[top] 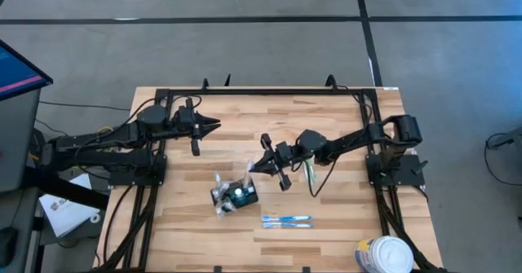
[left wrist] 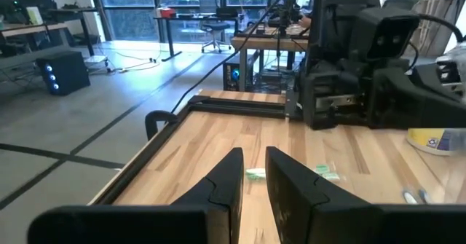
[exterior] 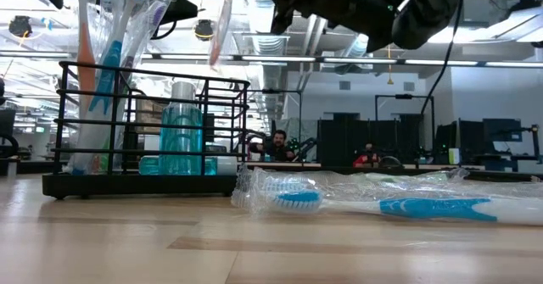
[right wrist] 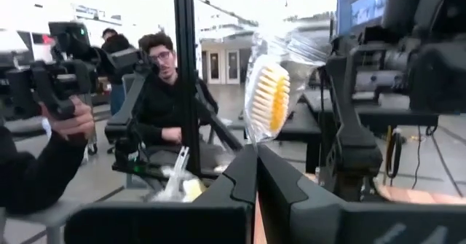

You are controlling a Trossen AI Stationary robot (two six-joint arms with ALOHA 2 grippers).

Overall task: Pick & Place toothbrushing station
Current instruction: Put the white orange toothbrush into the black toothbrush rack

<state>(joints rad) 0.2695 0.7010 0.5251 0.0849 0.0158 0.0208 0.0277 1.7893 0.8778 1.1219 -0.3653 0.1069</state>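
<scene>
At the near edge of the wooden counter (top: 326, 232), a white round tub (top: 383, 255) stands well apart from both grippers. Next, 2 wrapped blue-handled toothbrushes (top: 286, 221) lie side by side, just nearside of the right gripper (top: 254, 168); the low view shows them flat in clear wrapping. The toothbrushing station (top: 235, 195), a small black holder with upright toothbrushes and a teal bottle inside, stands on the counter just beside and slightly nearside of the right gripper's tip, to the left of the 2 toothbrushes. In the low view it appears as a black wire-sided rack (exterior: 144, 131).

The right gripper hangs above the middle of the counter with its fingers (right wrist: 247, 172) together, clamped on a wrapped toothbrush with a yellow-and-white head (right wrist: 267, 98) that rises upright from the fingertips. A green-tinted packet (top: 310, 172) lies on the counter behind this gripper, under its arm.

Farther off, the left gripper (top: 214, 125) hovers over the far left part of the counter, fingers (left wrist: 226, 182) nearly together with a narrow gap and nothing between them. Beyond the counter, seated people are visible in the room.
</scene>
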